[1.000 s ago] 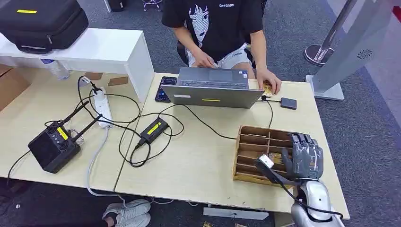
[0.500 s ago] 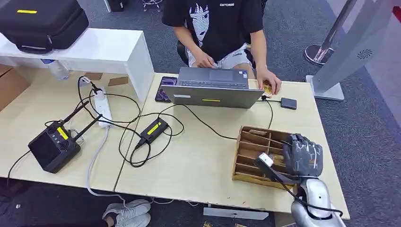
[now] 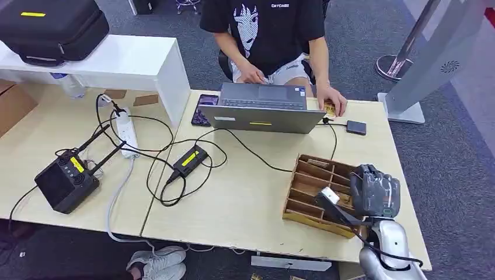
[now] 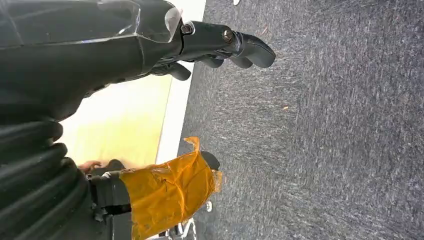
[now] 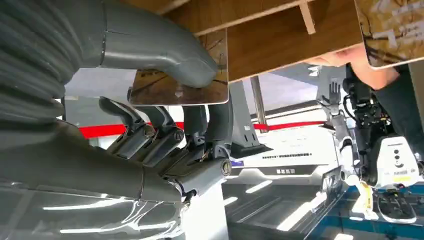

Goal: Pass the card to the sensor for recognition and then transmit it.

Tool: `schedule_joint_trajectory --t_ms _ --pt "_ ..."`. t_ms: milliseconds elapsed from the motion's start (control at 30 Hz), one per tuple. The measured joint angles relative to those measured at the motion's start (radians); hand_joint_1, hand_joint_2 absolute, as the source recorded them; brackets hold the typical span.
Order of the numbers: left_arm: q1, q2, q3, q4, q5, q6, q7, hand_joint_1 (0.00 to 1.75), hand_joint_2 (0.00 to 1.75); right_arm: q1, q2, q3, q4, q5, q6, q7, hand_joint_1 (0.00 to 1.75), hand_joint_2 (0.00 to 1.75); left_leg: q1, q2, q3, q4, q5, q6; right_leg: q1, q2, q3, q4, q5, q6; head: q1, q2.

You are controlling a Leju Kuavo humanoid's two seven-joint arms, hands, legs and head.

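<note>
A black radio box (image 3: 64,182) with two antennas is seen near the worktop's (image 3: 245,204) left front edge, with a white power strip (image 3: 127,132) and looped black cables (image 3: 169,169) beside it. A grey laptop (image 3: 261,108) is set at the worktop's back edge, and a person (image 3: 265,35) is seated behind it, one hand laid by the laptop's right corner. A small dark sensor pad (image 3: 356,127) lies near the back right corner. A wooden divider box (image 3: 312,189) rests at the front right, slightly skewed to the worktop's edge. The right hand (image 3: 375,192) is held over the box's right side with fingers curled in; in the right wrist view a glossy brown card (image 5: 175,87) is pinched between the thumb (image 5: 165,55) and the darker fingers, just beside the box's wooden compartments. A second card (image 5: 392,30) is seen at that picture's corner. The left hand (image 4: 150,45) is shown beside the worktop's edge over grey carpet (image 4: 325,125), fingers stretched out and nothing seen in them.
</note>
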Motion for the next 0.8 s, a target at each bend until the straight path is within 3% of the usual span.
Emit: schedule_joint_trajectory --t_ms 500,800 --pt "0.000 -0.003 0.000 0.000 0.018 0.004 -0.003 0.00 1.75 0.102 0.025 0.009 -0.282 0.033 -0.040 -0.074 1.75 1.75 0.000 0.000 0.000 0.000 0.000 0.000 0.000 0.000 0.000 0.000 -0.001 0.000 0.000 0.000" --pt "0.000 -0.005 0.000 0.000 0.018 0.005 -0.003 0.00 1.75 0.126 0.037 0.008 -0.347 0.023 -0.040 -0.090 1.75 1.75 0.000 0.000 0.000 0.000 0.000 0.000 0.000 0.000 0.000 0.000 -0.001 0.001 0.000 0.000"
